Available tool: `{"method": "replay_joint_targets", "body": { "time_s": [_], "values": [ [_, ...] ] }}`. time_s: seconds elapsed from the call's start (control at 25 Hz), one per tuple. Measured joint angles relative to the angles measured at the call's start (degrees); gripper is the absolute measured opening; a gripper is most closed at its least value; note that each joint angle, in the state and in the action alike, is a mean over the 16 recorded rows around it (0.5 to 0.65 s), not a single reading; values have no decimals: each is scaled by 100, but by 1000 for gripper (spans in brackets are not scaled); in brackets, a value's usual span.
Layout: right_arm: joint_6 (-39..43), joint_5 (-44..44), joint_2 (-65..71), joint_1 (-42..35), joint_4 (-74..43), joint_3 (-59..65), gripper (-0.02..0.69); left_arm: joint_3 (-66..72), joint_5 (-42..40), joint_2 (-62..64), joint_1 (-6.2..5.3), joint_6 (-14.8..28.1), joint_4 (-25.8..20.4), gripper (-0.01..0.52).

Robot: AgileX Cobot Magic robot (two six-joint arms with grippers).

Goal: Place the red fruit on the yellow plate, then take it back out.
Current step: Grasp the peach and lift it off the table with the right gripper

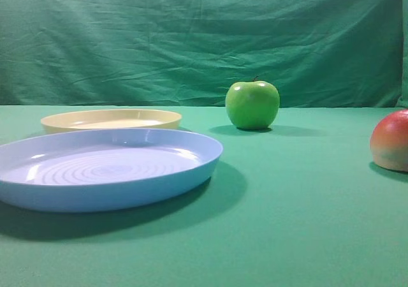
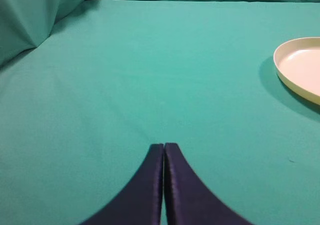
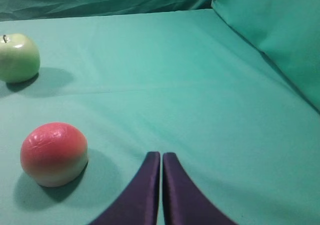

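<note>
Red fruit (image 3: 54, 154) on cloth (yellow plate (image 1: 111, 118) apart).

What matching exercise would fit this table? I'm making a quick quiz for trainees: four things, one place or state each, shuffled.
Things:
1. red fruit
2. green apple
3. yellow plate
4. right claw

Places or states:
A. behind the blue plate
B. shut, holding nothing
C. on the cloth beside the right claw
D. far back, near the backdrop

Pairs: 1-C, 2-D, 3-A, 4-B
</note>
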Motion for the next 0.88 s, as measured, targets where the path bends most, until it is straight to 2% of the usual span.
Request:
{"method": "replay_joint_targets", "body": {
  "time_s": [0.88],
  "values": [
    [0, 0, 0, 0, 0, 0, 0, 0, 0, 0, 0, 0, 0, 0]
  ]
}}
